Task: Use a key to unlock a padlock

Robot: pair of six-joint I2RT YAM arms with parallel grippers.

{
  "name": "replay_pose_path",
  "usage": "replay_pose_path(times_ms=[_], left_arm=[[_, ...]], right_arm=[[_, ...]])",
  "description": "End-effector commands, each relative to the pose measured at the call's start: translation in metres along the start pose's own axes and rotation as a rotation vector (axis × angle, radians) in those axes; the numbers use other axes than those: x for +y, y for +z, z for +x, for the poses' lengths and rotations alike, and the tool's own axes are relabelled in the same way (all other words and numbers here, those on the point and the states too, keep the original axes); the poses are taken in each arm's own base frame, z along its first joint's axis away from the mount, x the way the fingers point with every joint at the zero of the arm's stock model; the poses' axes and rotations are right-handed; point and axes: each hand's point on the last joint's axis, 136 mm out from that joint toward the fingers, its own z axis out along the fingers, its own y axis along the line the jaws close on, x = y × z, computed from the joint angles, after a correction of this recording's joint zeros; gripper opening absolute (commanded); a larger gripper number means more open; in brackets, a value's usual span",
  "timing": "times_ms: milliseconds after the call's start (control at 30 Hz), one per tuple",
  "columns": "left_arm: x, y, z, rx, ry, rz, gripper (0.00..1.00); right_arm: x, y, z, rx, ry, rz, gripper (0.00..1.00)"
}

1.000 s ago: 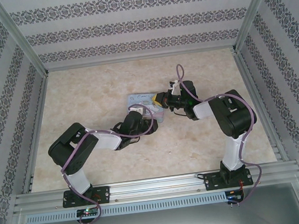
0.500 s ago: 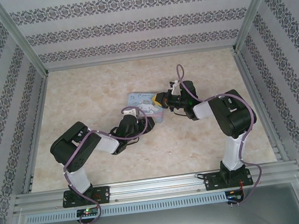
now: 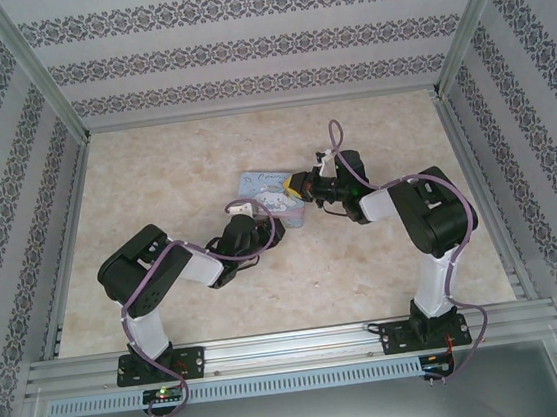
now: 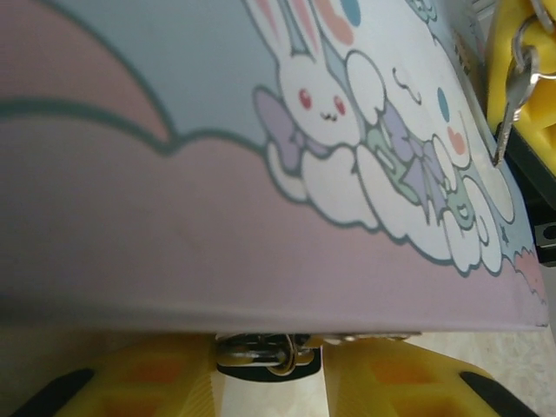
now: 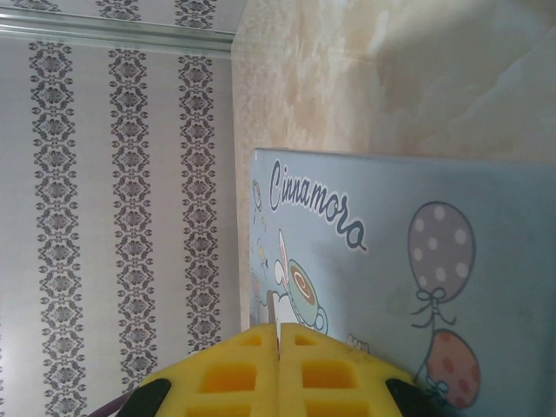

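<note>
The pale blue cartoon tin box (image 3: 269, 195) lies mid-table. Its lid (image 4: 217, 174) is close under my left wrist camera. At the box's near edge sits the padlock (image 4: 263, 351), a tiny metal piece with a wire shackle. My left gripper (image 4: 269, 360) is open, its yellow fingers (image 4: 148, 375) close on either side of the padlock, with a sliver of gap on the right. My right gripper (image 3: 300, 181) is shut at the box's far right corner, pads pressed together (image 5: 279, 327). A thin silver key (image 4: 511, 95) hangs on a ring from its yellow fingers (image 4: 540, 122); the grip point is hidden.
Patterned walls and an aluminium frame (image 3: 257, 110) enclose the marble tabletop (image 3: 154, 172). Both arms reach in from the near rail (image 3: 294, 346), with purple cables (image 3: 337, 146) looping over them. The box lid (image 5: 417, 261) lies just under the right fingers.
My left gripper has drawn back off the lid toward the box's near-left edge, and its jaws have narrowed around the padlock. The right arm has stayed put, but the box has shifted slightly toward the far side.
</note>
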Motion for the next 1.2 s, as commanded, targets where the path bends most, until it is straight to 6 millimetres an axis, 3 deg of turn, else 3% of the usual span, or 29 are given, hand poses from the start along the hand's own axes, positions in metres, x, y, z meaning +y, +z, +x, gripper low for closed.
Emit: replay_pose_path(times_ms=[0, 233, 467, 733, 967, 1167], left_arm=[[0.024, 0.005, 0.01, 0.024, 0.028, -0.104, 0.32], [0.03, 0.008, 0.012, 0.031, 0.039, -0.131, 0.26], [0.031, 0.011, 0.013, 0.033, 0.039, -0.137, 0.14], [0.03, 0.01, 0.019, 0.041, 0.04, -0.131, 0.32], [0.032, 0.011, 0.03, 0.051, 0.038, -0.15, 0.32], [0.035, 0.013, 0.032, 0.053, 0.028, -0.173, 0.23]], right_arm=[[-0.002, 0.005, 0.01, 0.039, 0.002, -0.001, 0.0], [-0.005, 0.006, 0.011, 0.042, 0.007, 0.004, 0.0], [-0.004, 0.007, 0.01, 0.044, 0.008, 0.002, 0.0], [-0.005, 0.008, 0.009, 0.047, 0.009, 0.001, 0.0], [-0.006, 0.007, 0.01, 0.047, 0.011, -0.001, 0.0], [-0.006, 0.007, 0.011, 0.046, 0.009, -0.001, 0.0]])
